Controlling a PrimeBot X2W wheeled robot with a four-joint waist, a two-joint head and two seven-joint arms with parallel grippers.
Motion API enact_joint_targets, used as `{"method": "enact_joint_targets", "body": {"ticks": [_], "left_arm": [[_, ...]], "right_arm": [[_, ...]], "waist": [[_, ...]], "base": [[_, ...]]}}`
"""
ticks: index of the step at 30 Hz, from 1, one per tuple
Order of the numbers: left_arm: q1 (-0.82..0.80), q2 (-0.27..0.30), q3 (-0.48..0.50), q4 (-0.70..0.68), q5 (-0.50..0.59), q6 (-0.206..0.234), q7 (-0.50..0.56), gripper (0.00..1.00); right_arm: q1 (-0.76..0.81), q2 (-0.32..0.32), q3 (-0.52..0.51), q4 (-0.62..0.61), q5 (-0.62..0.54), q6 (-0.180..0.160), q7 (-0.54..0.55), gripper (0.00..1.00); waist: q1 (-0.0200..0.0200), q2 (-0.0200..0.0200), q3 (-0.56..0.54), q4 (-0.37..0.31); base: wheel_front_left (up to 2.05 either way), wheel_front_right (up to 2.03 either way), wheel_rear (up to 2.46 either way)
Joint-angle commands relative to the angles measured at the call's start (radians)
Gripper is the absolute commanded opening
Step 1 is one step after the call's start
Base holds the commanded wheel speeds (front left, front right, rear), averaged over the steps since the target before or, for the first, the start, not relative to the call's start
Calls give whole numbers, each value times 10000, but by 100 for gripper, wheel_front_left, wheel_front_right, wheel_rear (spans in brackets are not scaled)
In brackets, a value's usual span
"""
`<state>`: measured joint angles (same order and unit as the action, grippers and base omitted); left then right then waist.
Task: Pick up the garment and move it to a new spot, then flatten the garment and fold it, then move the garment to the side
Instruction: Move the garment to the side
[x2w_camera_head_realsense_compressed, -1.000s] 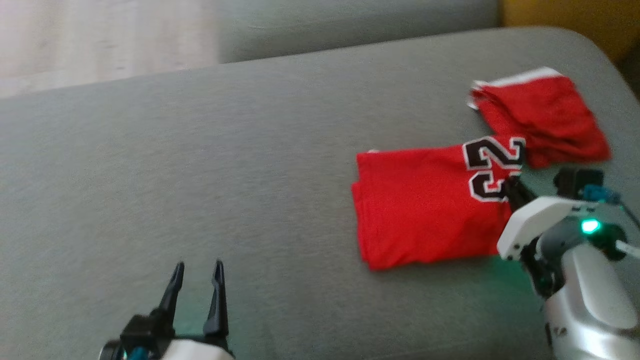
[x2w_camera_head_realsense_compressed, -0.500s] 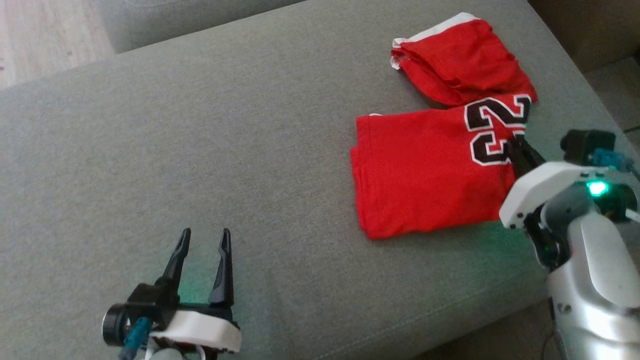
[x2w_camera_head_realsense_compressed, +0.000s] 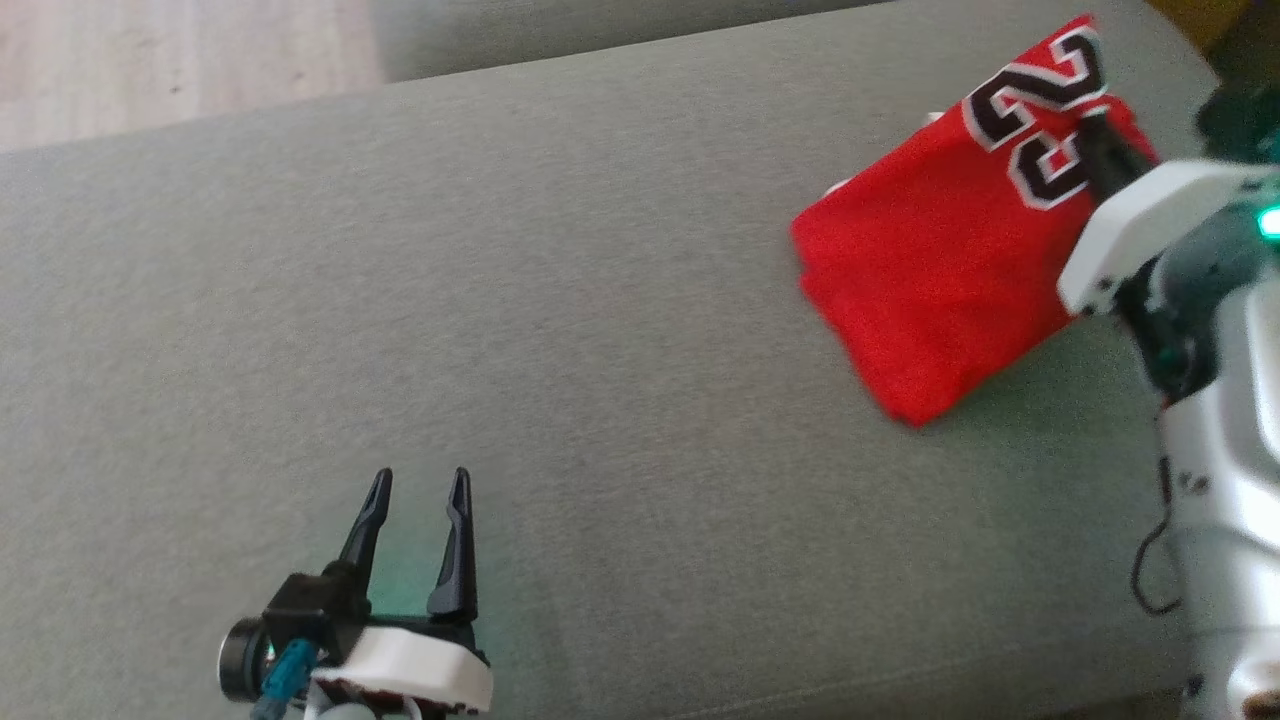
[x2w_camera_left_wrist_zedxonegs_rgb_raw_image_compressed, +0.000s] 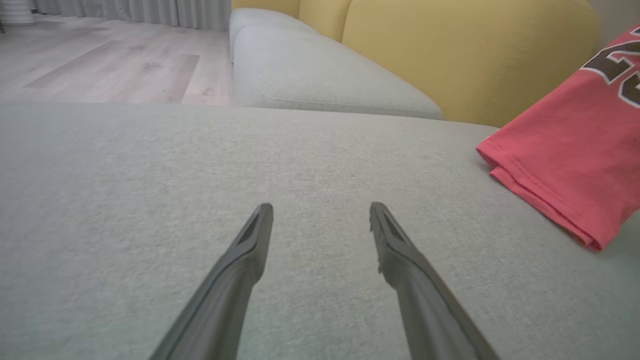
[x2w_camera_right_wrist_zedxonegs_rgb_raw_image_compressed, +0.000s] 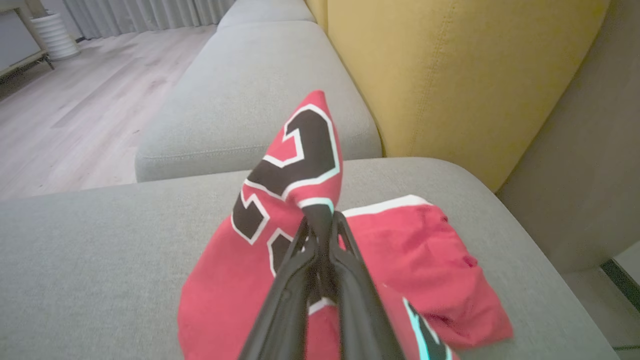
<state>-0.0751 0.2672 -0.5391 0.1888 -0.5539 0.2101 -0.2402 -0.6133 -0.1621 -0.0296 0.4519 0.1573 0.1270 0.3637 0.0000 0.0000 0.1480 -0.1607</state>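
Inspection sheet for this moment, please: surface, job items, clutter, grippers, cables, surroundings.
Surface: grey sofa cushion, smooth fabric.
Job's things: red jersey with a black number, folded, one edge lifted off the cushion, the rest trailing down to it.
Clutter: second red garment with white trim, lying at the cushion's end, partly behind the jersey.
Grippers: right gripper shut on the jersey's numbered edge; left gripper open, holding nothing, over bare cushion.
Cables: black cable looping beside the right arm; teal connector at the left wrist.
Surroundings: yellow backrest, neighbouring grey cushion, wood floor, curtains.
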Motion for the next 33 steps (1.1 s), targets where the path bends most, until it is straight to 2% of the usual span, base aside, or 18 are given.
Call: {"method": "enact_joint_targets", "body": {"ticks": [1, 10, 11, 23, 26, 27, 28, 33], "left_arm": [[-249, 17, 376, -203, -6, -29, -137, 100], [-336, -36, 439, -199, 100, -81, -180, 100], [-336, -36, 439, -199, 100, -81, -180, 100], [-727, 60, 247, -555, 400, -121, -53, 100], [-818, 103, 179, -645, 461, -110, 46, 100], [-841, 115, 166, -668, 476, -100, 72, 100], [-861, 125, 154, -688, 487, -91, 92, 100], [-943, 152, 82, -741, 524, -64, 183, 100]], "right_arm": [[-786, -166, -33, -172, 78, 37, 101, 0], [-1672, -1449, -1328, 907, -526, 37, 484, 0], [-1672, -1449, -1328, 907, -526, 37, 484, 0], [-1785, -3569, -2717, 1176, -1470, 37, 1253, 0], [-1876, -3617, -2853, 1291, -1840, 37, 1061, 0], [-1919, -3574, -2900, 1338, -2013, 37, 943, 34], [-1958, -3517, -2931, 1380, -2204, 37, 743, 100], [-2050, -3005, -3300, 1884, -3262, 37, -180, 100]], "waist": [[0, 0, 93, 524], [0, 0, 579, 1397], [0, 0, 579, 1397], [0, 0, 1426, 1810], [0, 0, 1620, 1845], [0, 0, 1677, 1845], [0, 0, 1721, 1844], [0, 0, 1804, 1858]], "base": [[0, 0, 0], [0, 0, 0], [0, 0, 0], [0, 0, 0], [0, 0, 0], [0, 0, 0], [0, 0, 0], [0, 0, 0]]}}
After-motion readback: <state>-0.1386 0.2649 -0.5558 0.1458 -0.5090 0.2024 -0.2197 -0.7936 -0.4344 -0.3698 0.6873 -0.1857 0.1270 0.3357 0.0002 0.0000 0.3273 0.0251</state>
